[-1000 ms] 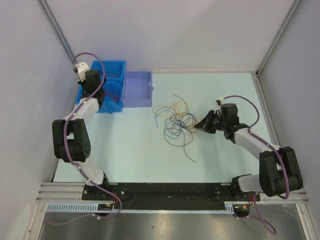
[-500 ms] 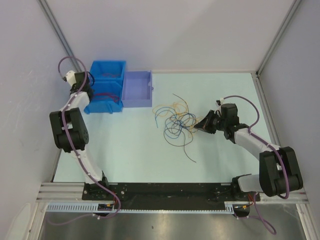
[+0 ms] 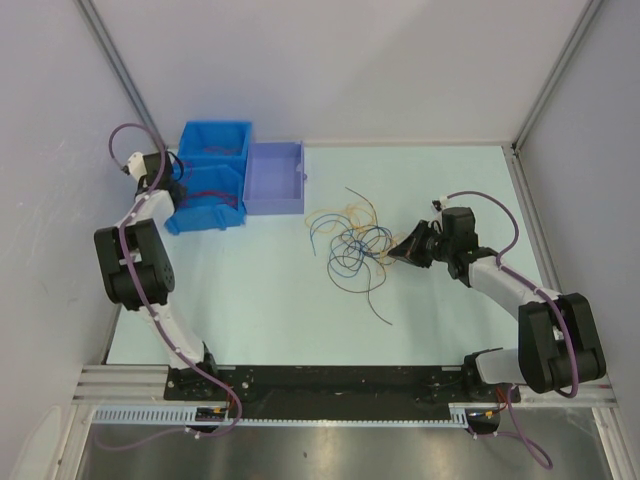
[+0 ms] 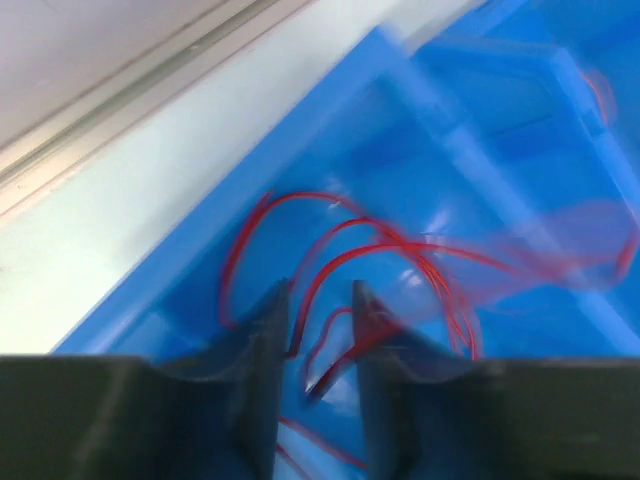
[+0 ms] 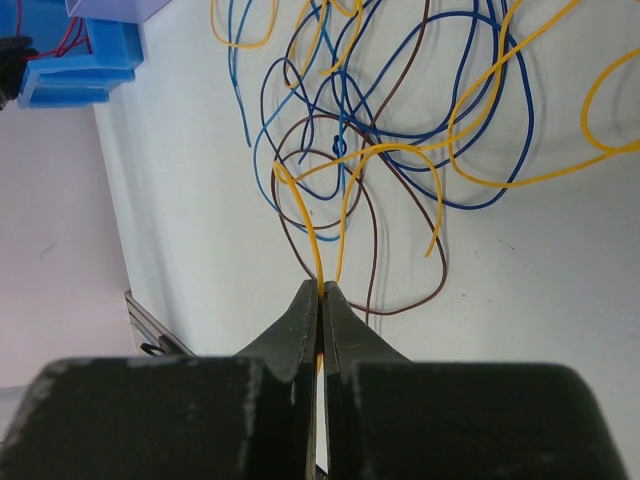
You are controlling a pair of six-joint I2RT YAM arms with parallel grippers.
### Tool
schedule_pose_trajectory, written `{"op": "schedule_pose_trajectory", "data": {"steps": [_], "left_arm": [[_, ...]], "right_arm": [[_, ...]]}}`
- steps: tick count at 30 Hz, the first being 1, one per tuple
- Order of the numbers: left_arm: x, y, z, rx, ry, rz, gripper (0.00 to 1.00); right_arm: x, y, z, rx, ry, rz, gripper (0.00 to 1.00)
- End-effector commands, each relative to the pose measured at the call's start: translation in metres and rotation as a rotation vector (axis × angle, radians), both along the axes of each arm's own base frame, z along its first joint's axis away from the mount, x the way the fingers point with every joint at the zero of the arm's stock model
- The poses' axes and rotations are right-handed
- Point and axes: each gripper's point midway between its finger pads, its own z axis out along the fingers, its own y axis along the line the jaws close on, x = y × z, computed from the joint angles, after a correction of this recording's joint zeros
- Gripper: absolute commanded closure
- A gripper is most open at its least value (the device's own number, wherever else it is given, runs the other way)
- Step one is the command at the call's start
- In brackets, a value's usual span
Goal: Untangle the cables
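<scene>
The cables (image 3: pixel 355 245) lie tangled on the table's middle: thin blue, yellow, orange and dark wires. In the right wrist view the tangle (image 5: pixel 340 145) lies just ahead of my right gripper (image 5: pixel 322 290), which is shut on a yellow cable (image 5: pixel 316 262). The right gripper (image 3: pixel 397 254) sits at the tangle's right edge. Red cables (image 4: pixel 380 245) lie in a blue bin (image 4: pixel 330 90). My left gripper (image 4: pixel 320 300) hangs over them, jaws slightly apart, a red strand showing in the gap. From above, the left gripper (image 3: pixel 175 186) is at the bin's left side.
Two blue bins stand one behind the other at the back left. A light purple bin (image 3: pixel 274 178) stands beside them on the right. Grey walls close in the left, back and right sides. A blue bin's corner (image 5: pixel 70 70) shows far off.
The left arm has lowered and turned its gripper at the left side of a blue bin. The right arm and the tangle have not moved.
</scene>
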Motion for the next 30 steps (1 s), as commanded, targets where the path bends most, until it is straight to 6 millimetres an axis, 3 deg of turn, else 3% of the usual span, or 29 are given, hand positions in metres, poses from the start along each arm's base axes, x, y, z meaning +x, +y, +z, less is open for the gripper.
{"op": "schedule_pose_trajectory", "data": {"steps": [1, 4, 13, 16, 21, 27, 29, 30], "left_arm": [[0.008, -0.005, 0.041, 0.001, -0.094, -0.017, 0.51], [0.005, -0.007, 0.054, 0.010, -0.133, -0.025, 0.35], [0.006, -0.026, 0.110, 0.120, -0.201, -0.072, 0.33], [0.007, -0.025, 0.119, 0.141, -0.216, -0.065, 0.35], [0.006, -0.025, 0.128, 0.150, -0.222, -0.068, 0.37], [0.014, -0.025, 0.120, 0.148, -0.199, -0.082, 0.41], [0.017, -0.035, 0.121, 0.126, -0.223, -0.121, 0.42], [0.017, -0.041, 0.131, 0.129, -0.258, -0.147, 0.41]], "right_arm": [[0.004, 0.001, 0.002, 0.006, -0.035, 0.015, 1.00], [0.004, 0.002, 0.001, 0.004, -0.033, 0.018, 1.00], [0.005, 0.002, 0.004, 0.003, -0.046, 0.019, 1.00], [0.005, 0.001, 0.005, 0.001, -0.050, 0.016, 1.00], [0.006, -0.001, 0.006, -0.005, -0.060, 0.011, 1.00], [0.006, 0.000, 0.005, -0.007, -0.061, 0.014, 1.00], [0.007, -0.001, 0.005, -0.009, -0.061, 0.011, 1.00], [0.007, 0.000, 0.004, -0.009, -0.061, 0.011, 1.00]]}}
